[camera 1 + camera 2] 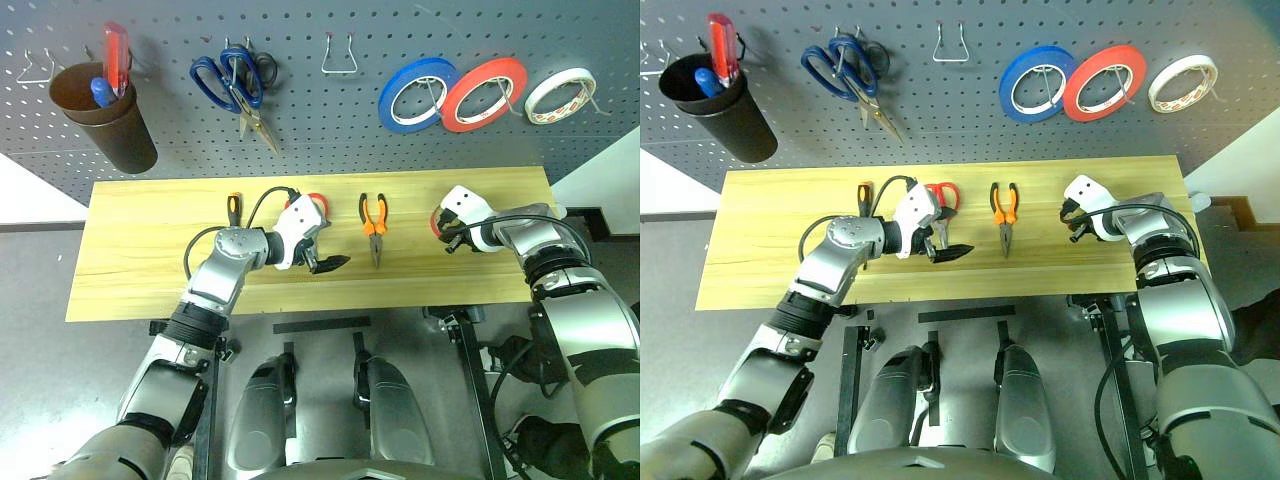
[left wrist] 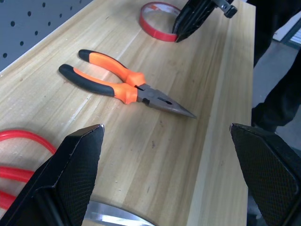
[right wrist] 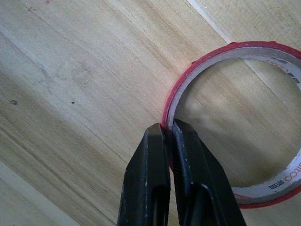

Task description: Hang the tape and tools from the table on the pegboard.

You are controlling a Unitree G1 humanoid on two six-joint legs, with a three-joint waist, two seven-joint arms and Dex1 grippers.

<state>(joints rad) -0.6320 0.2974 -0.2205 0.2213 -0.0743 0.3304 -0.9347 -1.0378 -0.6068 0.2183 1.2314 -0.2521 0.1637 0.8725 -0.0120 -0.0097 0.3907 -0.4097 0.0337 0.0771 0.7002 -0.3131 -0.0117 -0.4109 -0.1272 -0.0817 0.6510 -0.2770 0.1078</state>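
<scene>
L claw [image 1: 328,262] is hanging over the table [image 1: 130,250] w/ its two black fingers spread wide, nothing btwn them; the slim screwdriver [image 1: 233,209] w/ orange-and-black handle is lying just behind that arm, and the red-handled scissors [image 1: 943,195] are sitting right under and behind the claw, partly hidden by it. Just to the right of the L claw's tips the pliers [image 2: 123,86] are lying flat on the wood, orange-and-black handles pointing toward the pegboard [image 1: 330,110], nose toward the front edge, apart from both claws. Further right, R claw [image 3: 167,134] is pointing down at the tabletop w/ fingers pressed together, pinching the wall of the red tape [image 3: 235,117]: one finger outside the ring, one inside, the roll lying flat on the planks. On the board behind the L claw: a dark cup [image 1: 105,115] holding a red-handled tool, then blue scissors [image 1: 232,85] on a hook, an unused wire hook [image 1: 338,55]; behind the R claw a blue roll [image 1: 415,95], a red roll [image 1: 484,93] and a white roll [image 1: 560,95] are hanging in a row.
</scene>
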